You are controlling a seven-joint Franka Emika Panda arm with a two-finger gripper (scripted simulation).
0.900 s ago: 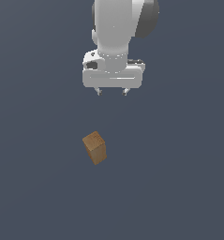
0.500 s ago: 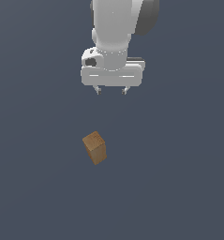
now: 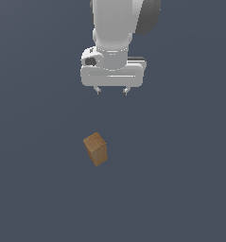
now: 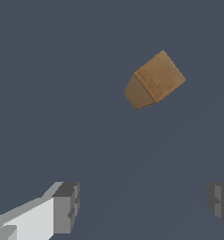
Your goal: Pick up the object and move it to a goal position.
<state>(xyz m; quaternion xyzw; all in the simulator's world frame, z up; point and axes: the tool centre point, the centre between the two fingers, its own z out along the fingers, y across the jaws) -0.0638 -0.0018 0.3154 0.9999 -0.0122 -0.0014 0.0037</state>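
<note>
In the exterior view the object (image 3: 95, 148) rests alone on the floor (image 3: 180, 179), at about 7 o'clock from the gripper (image 3: 112, 90) and well apart from it. The 2 fingertips (image 3: 98, 90) point down, spread wide, with nothing between them.

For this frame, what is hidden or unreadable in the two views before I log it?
- Goal position: no marker shows in either view, so where the block should go cannot be told.
- Arm: in the exterior view the top edge cuts it off above the gripper.
- Fingers: the wrist view's edges cut off both; only their tips show.
- Block's underside and far faces: hidden by the block itself in both views.
- Surface edges: none in view.
</note>
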